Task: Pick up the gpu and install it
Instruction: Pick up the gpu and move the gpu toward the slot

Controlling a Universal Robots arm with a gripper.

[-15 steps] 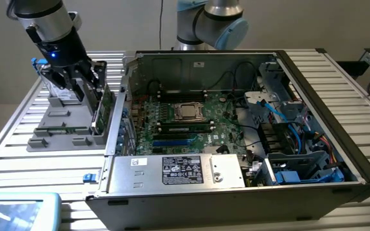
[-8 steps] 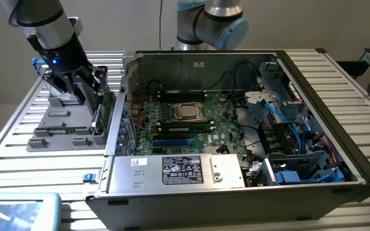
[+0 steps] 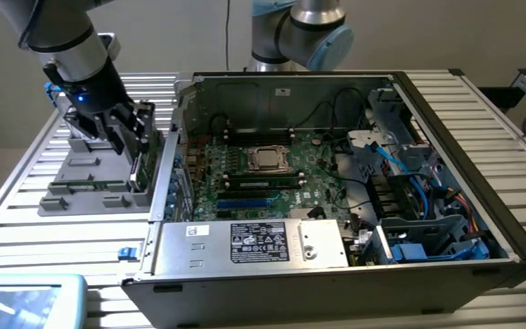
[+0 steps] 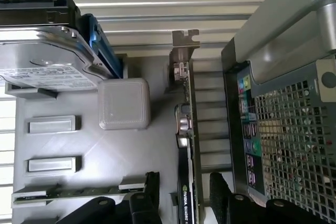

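Black on its face and green along the board edge, the gpu (image 4: 185, 182) stands on its long edge in a slot of a grey holding tray (image 4: 131, 150). Its silver metal bracket (image 4: 185, 51) sticks out at one end. Standing it upright looks deliberate: both flat faces are left free to be pinched, and the card is probably already turned the way a slot would take it.

The jaws are spread wide and sit astride the card, one black rubbery pad on each side with a gap to the faces, so nothing is clamped yet. They straddle the end away from the bracket, which keeps the grip off the thin bent metal.

The tray is matte, moulded-looking plastic with raised ribs and a rounded square block (image 4: 124, 103). It also carries a hard drive (image 4: 42, 61) with a shiny metal top and white label, and a narrow green memory stick (image 4: 68, 192) lying in its own groove. Each part appears to have a fitted seat so it cannot slide.

The tray rests on a slatted aluminium worktop (image 3: 80, 233), just beside the computer case (image 3: 272, 103), on the exterior view's left. That dark steel box lies on its side with its panel off, leaving the green motherboard (image 3: 244, 185) facing up and reachable from above.
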